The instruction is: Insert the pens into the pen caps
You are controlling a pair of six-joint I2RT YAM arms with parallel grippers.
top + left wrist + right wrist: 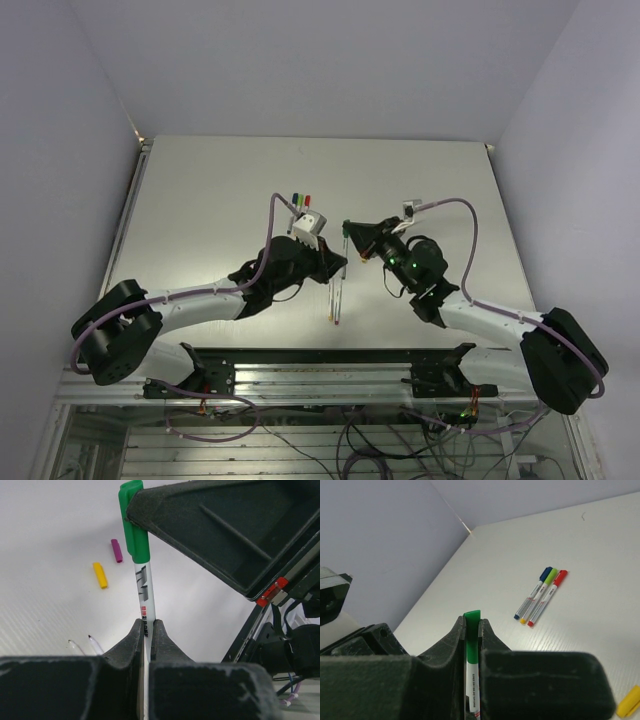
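1. Clamping the white-grey barrel of a slim marker pen (143,587), the left gripper (146,629) is pinched fully together low on the shaft, holding it in the air above the white table (200,200).
2. The right gripper (471,626) is just starting to open around the stubby green plastic cap (134,535) that sits over the pen's tip. Whether the cap is pushed fully home I cannot tell.
3. The main risk, as I judge it, is that both grips are narrow. Any sideways offset between the arms during the push could lever the pen askew or pop the cap out of the fingers.
4. Letting go before the cap seats would leave it loose and liable to drop off.
5. A dropped pen could roll into the small purple cap (116,550), the yellow cap (100,575) or the two uncapped pens (95,645) lying below.
6. Three capped pens (540,594) lie together farther off, well apart from the work.
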